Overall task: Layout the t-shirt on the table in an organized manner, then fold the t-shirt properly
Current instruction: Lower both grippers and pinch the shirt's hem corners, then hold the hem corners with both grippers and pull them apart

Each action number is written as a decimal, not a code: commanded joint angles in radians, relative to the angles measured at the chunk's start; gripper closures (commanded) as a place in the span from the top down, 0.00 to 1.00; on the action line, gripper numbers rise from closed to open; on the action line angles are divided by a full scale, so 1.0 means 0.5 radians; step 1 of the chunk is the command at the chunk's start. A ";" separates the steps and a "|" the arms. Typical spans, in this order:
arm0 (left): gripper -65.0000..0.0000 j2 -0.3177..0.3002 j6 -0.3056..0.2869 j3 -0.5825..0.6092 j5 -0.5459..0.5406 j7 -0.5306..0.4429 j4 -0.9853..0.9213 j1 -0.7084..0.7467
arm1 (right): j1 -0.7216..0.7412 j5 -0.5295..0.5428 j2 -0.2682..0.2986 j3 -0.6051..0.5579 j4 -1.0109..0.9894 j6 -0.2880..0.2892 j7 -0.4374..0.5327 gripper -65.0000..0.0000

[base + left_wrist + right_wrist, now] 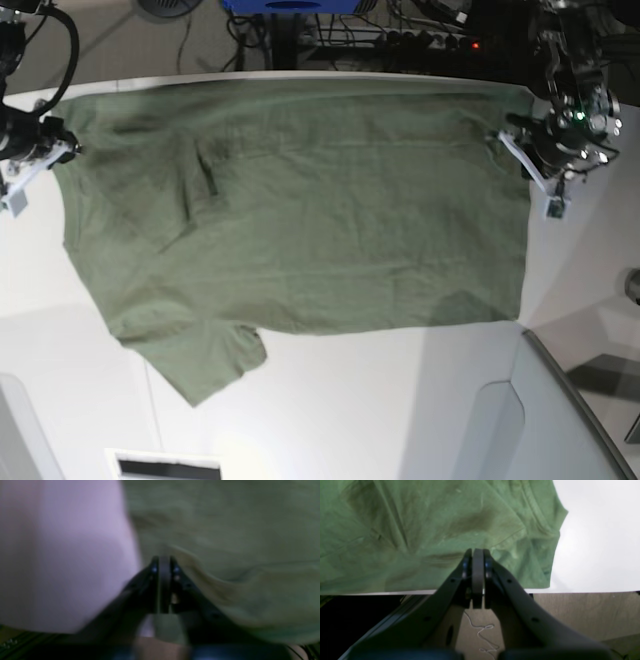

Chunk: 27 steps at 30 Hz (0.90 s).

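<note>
the t-shirt (300,230) lies spread across the table (400,420), one sleeve trailing toward 7 o'clock. the right gripper (478,555) is pinched closed at the shirt's 9 o'clock edge, with no cloth between the jaws. the left gripper (163,565), at 3 o'clock, looks nearly closed, though blur hides any grip. a dragged hem could rewrinkle the shirt. cables (420,30) beyond 12 o'clock stay clear.

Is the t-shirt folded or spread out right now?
Mostly spread: the t-shirt lies open across the table, with one sleeve fold.
</note>
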 commanded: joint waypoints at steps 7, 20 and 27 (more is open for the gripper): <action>0.56 -0.157 -0.007 0.212 -0.003 0.024 -0.092 -0.104 | 0.010 0.020 0.031 -0.066 0.033 0.007 0.014 0.00; 0.55 -0.163 -0.007 0.329 -0.016 0.018 -0.372 -0.218 | 0.010 0.023 0.031 -0.079 0.033 0.007 0.017 0.00; 0.55 -0.163 -0.004 0.341 -0.006 0.012 -0.390 -0.215 | 0.010 0.023 0.031 -0.082 0.033 0.007 0.017 0.00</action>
